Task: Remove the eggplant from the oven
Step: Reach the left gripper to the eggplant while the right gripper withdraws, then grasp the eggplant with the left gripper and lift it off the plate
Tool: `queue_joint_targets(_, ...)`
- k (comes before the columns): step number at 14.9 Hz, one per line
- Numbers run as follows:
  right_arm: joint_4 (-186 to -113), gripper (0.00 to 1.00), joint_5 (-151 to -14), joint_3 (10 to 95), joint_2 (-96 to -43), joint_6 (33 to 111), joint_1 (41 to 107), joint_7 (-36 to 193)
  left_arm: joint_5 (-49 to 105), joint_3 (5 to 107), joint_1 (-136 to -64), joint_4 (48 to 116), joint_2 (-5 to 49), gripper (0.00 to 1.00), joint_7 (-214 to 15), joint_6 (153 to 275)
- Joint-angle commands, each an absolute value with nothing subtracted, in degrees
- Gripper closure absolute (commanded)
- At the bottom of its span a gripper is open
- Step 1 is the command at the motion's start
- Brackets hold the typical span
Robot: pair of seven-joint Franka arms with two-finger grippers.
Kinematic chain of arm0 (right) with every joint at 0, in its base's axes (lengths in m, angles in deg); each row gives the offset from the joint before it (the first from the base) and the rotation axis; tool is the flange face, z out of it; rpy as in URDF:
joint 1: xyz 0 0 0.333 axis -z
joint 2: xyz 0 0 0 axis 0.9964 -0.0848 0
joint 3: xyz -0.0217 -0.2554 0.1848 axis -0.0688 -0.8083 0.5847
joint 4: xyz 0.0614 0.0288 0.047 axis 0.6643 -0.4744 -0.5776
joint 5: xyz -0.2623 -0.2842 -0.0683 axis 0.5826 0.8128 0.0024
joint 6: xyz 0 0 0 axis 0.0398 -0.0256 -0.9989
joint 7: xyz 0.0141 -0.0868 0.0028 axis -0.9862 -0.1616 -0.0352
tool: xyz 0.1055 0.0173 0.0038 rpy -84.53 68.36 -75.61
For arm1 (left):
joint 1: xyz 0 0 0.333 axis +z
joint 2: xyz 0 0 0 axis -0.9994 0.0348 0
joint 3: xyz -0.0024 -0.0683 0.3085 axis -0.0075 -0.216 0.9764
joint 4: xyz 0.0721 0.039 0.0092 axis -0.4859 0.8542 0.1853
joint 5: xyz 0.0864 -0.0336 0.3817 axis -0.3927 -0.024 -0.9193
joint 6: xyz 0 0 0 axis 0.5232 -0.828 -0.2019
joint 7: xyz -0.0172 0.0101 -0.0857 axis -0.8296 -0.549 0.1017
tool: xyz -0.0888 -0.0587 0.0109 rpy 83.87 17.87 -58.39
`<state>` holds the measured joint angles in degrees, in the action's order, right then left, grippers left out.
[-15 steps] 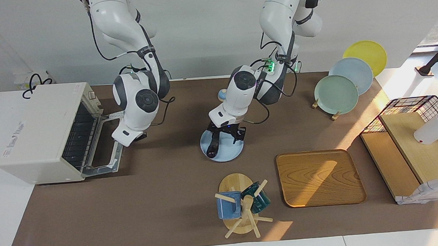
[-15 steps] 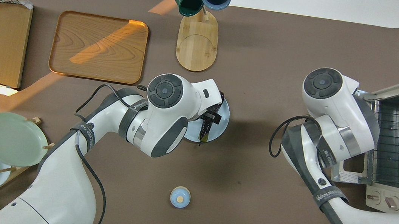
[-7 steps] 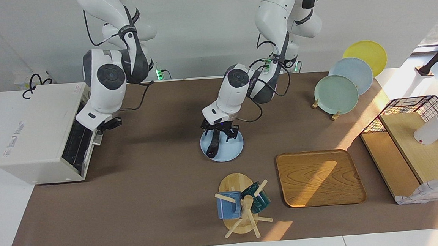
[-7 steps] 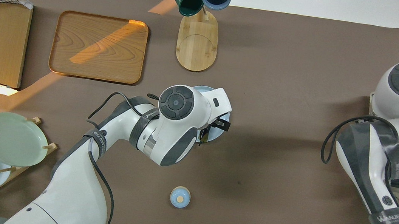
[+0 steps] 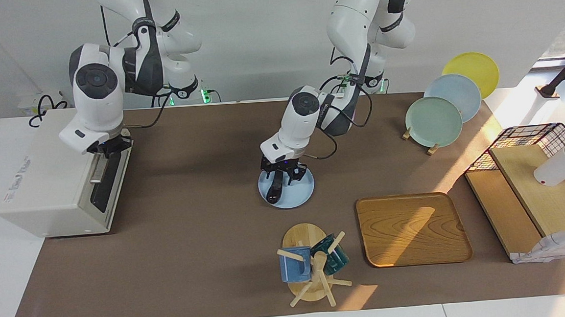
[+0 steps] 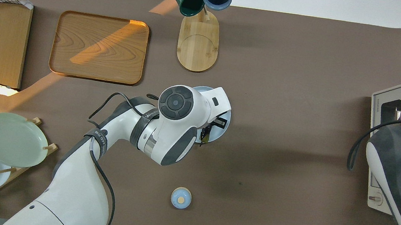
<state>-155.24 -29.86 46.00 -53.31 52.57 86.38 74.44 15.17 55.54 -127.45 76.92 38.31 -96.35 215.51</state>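
Eggplant (image 5: pixel 275 187) lies on pale blue plate (image 5: pixel 298 196) mid-bench, well apart from oven (image 5: pixel 48 177). Left gripper (image 5: pixel 282 174) down at plate, fingers straddling eggplant's robot-side end; closing, not yet clenched. Oven at bench's right-arm end, door (image 5: pixel 109 175) up and closed. Right gripper (image 5: pixel 110 147) at door's top edge; grip state cannot tell.

A robotics lab staged as a kitchen is shown. A desk (image 5: pixel 194 242) covered with a brown mat is set before a bare white wall, with two white arms mounted at its edge. Kitchenware is laid out: a toaster oven (image 5: pixel 48 177), a plate rack (image 5: pixel 437 119), a mug tree (image 5: pixel 311 269), a wooden tray (image 5: pixel 412 229).
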Motion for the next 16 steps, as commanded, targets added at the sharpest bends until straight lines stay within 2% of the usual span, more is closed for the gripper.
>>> queue_joint_targets(1, -150.09, 0.88, -37.82, 46.19, -50.79, 48.26, 86.98, 77.99, 16.23, 56.09, -127.65, 77.75, 37.97, 0.63, -96.49, 216.24)
queue_joint_targets(4, -147.7, 0.78, -46.87, 46.11, -51.84, 48.33, 87.24, 77.92, 16.23, 56.09, -127.56, 77.57, 37.88, 0.87, -96.49, 215.28)
queue_joint_targets(5, -147.7, 0.5, -49.69, 46.11, -51.84, 48.16, 87.16, 77.65, 16.23, 56.09, -127.39, 77.4, 37.88, 0.97, -96.49, 214.84)
queue_joint_targets(6, -147.7, 0.0, -50.15, 46.11, -51.84, 48.16, 87.24, 77.56, 16.23, 56.09, -127.3, 77.31, 37.62, 1.0, -96.57, 214.31)
queue_joint_targets(10, -147.0, 0.0, -50.86, 46.02, -52.45, 48.68, 89.17, 77.03, 16.14, 56.26, -124.05, 76.61, 34.46, 1.0, -96.31, 209.13)
queue_joint_targets(13, -139.89, 0.0, -50.78, 46.46, -57.28, 43.77, 89.35, 76.95, 16.14, 56.26, -120.01, 74.77, 31.74, 1.0, -95.87, 203.77)
queue_joint_targets(16, -140.22, 0.0, -49.63, 45.14, -56.51, 44.11, 86.02, 75.47, 15.88, 56.35, -115.62, 72.22, 31.47, 1.0, -95.52, 200.34)
